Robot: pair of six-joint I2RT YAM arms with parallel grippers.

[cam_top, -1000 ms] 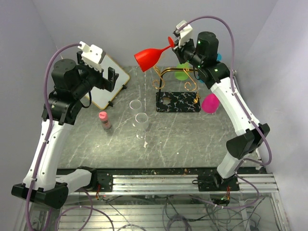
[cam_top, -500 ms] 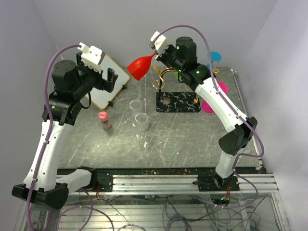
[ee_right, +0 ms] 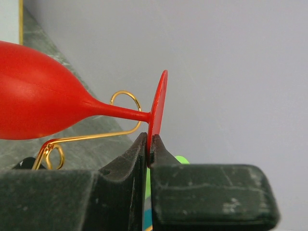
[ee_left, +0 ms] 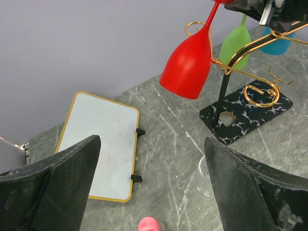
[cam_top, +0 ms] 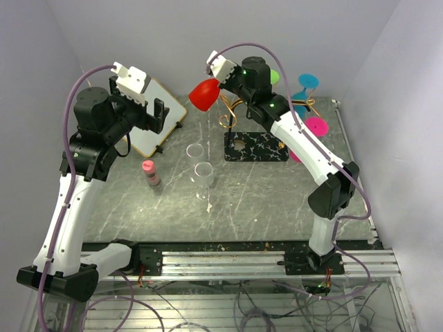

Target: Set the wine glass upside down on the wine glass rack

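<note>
The red wine glass (cam_top: 204, 95) hangs tilted in the air, bowl down and to the left, over the left end of the wine glass rack. My right gripper (cam_top: 225, 81) is shut on the rim of its round foot (ee_right: 158, 108), with the fingertips pinching the foot's edge (ee_right: 150, 144). The rack is a gold wire stand (cam_top: 234, 105) on a black white-veined base (cam_top: 255, 146). Its scroll arms show behind the red glass (ee_left: 188, 67) in the left wrist view (ee_left: 240, 72). My left gripper (cam_top: 160, 114) is open and empty, held high over the table's left side (ee_left: 151, 192).
Green (cam_top: 275, 76), blue (cam_top: 304, 83) and pink (cam_top: 316, 126) glasses hang on the rack's right side. A white gold-edged board (cam_top: 156, 117) lies at the back left. Two clear glasses (cam_top: 195, 151) (cam_top: 203, 171) and a pink-capped bottle (cam_top: 149, 171) stand mid-table.
My right arm has swung slightly left with the red glass, keeping it near the rack's left end. The bowl now points lower. The left arm has not moved.
</note>
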